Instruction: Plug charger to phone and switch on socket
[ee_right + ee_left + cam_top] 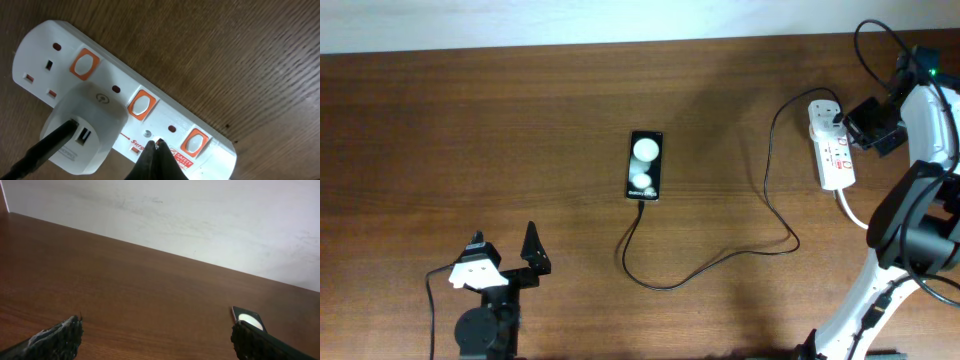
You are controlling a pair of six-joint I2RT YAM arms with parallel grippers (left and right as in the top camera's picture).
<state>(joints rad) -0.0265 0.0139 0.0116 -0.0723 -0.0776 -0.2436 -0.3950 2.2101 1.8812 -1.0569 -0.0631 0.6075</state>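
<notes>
The black phone (645,165) lies mid-table with two white discs on its back; its top corner shows in the left wrist view (247,317). The thin black charger cable (720,262) runs from the phone's near end in a loop to the white adapter (823,115) in the white socket strip (837,160). In the right wrist view the strip (165,107) shows three orange switches and the adapter (82,127). My right gripper (157,146) is shut, its tips right above the strip's surface beside the middle switch (141,104). My left gripper (505,250) is open and empty, near the front left.
A thick white cord (850,210) leaves the strip's near end toward my right arm (910,200). A white wall (200,220) stands behind the table's far edge.
</notes>
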